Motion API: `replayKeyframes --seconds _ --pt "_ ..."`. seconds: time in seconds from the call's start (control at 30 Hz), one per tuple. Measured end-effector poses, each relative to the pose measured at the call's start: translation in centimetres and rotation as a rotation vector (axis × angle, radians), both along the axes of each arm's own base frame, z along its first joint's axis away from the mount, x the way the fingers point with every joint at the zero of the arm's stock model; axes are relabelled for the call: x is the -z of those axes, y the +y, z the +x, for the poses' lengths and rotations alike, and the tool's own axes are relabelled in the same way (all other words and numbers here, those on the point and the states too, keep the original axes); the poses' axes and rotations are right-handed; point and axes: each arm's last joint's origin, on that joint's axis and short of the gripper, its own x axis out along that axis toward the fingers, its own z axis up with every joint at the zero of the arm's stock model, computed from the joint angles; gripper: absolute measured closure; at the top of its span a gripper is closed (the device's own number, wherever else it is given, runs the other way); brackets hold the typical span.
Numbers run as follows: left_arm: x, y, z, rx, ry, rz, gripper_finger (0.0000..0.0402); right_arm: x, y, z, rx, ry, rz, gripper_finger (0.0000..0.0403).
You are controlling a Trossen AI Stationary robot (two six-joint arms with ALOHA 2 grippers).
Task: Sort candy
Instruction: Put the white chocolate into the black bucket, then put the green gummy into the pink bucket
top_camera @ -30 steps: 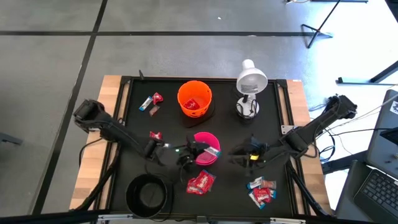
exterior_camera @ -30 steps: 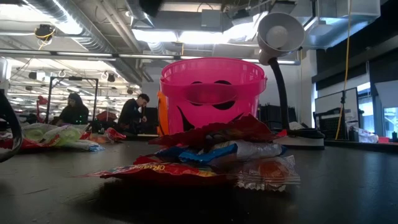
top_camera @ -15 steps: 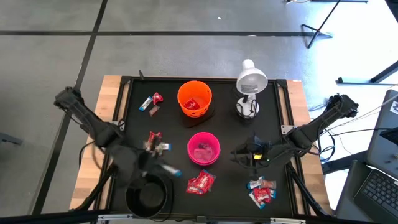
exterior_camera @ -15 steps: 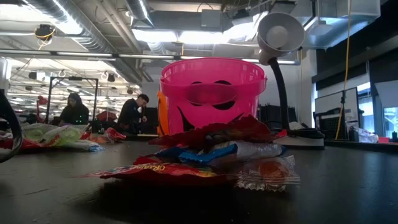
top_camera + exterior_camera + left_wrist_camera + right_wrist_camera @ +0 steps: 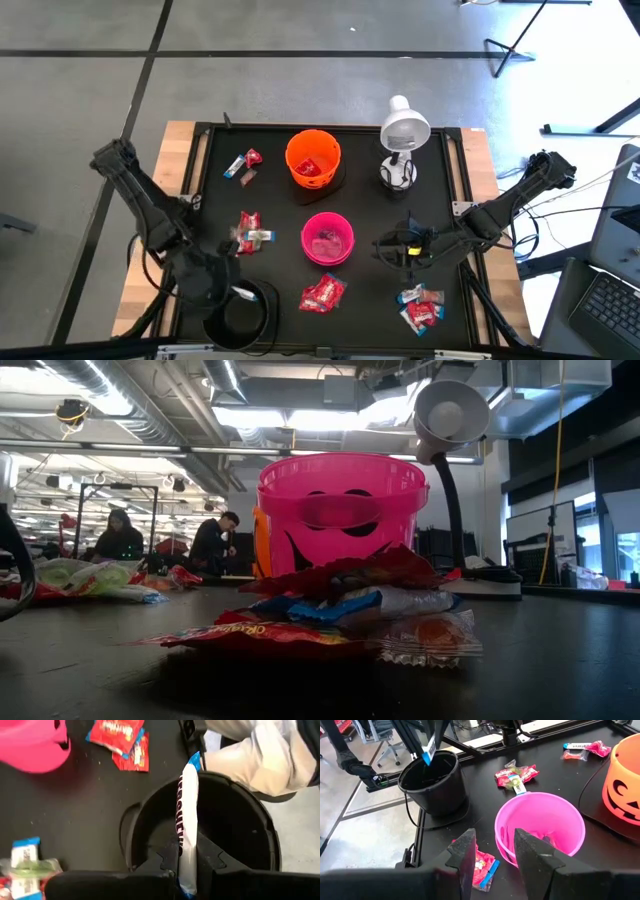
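Left wrist view: left tool [image 5: 187,870] clamps a white candy [image 5: 187,820] over black bowl [image 5: 240,810]; right tool [image 5: 492,852] half-open, empty.

- The left pincer [image 5: 238,294] hangs over the black bowl [image 5: 238,318] at the desk's [image 5: 270,215] near edge.
- The right pincer [image 5: 383,247] waits beside the pink bowl [image 5: 327,240].
- Candy [image 5: 323,293] lies in scattered heaps.

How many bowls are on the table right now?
3: the orange bowl at the far middle, the pink bowl at the centre, the black bowl at the near left edge. None seem hidden.
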Motion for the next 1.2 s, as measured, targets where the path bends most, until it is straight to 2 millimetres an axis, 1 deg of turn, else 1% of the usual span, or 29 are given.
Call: replayKeyframes --seconds 0.07,0.13,0.3,0.4,0.47,0.53,0.6,0.7,0.77,0.83,0.93,1.0,1.1,1.2 --pt "0.4 -0.3 0.2 -0.009 0.023 -0.001 0.0381 0.0 0.0 0.0 -0.002 0.001 0.001 0.0271" --pt "0.7 -0.5 0.4 -0.021 0.052 -0.017 0.0367 0.0 0.0 0.0 -0.007 0.002 0.001 0.0271" --pt "1.0 -0.5 0.6 -0.053 0.075 -0.023 0.031 0.1 0.0 0.0 -0.023 0.01 -0.019 0.0271" --pt "1.0 -0.2 0.8 -0.064 0.08 -0.031 0.0282 0.1 0.0 0.0 -0.028 0.012 -0.027 0.0271" --pt "0.5 0.2 1.1 -0.08 0.072 -0.039 0.0273 0.2 0.0 -0.1 -0.031 0.018 -0.037 0.0271" --pt "-0.8 0.8 1.5 -0.118 0.038 -0.049 0.0271 0.2 0.0 -0.1 -0.038 0.021 -0.054 0.0271" --pt "-2.2 1.6 1.8 -0.158 -0.01 -0.02 0.0273 0.2 0.0 -0.1 -0.043 0.021 -0.064 0.0271" --pt "-4.1 3.0 2.3 -0.171 -0.087 0.085 0.0275 0.2 0.0 -0.1 -0.043 0.018 -0.084 0.0271" --pt "-4.9 4.1 2.6 -0.173 -0.107 0.159 0.0276 0.2 -0.1 -0.1 -0.037 0.016 -0.087 0.0271" --pt "-5.3 5.5 3.2 -0.191 -0.11 0.219 0.0276 0.2 -0.1 -0.1 -0.037 0.016 -0.087 0.0271" --pt "-4.9 8.1 4.2 -0.208 -0.054 0.264 0.0276 0.2 -0.1 -0.1 -0.037 0.017 -0.088 0.0272" --pt "-4.2 9.9 4.8 -0.219 0.006 0.265 0.0276 0.2 -0.1 -0.1 -0.036 0.021 -0.091 0.0272" --pt "-2.4 12.5 5.5 -0.224 0.102 0.223 0.0276 0.4 -0.1 -0.2 -0.036 0.037 -0.103 0.0272" --pt "-0.3 14.6 5.6 -0.239 0.181 0.188 0.0276 0.7 -0.2 -0.4 -0.039 0.07 -0.122 0.0272"
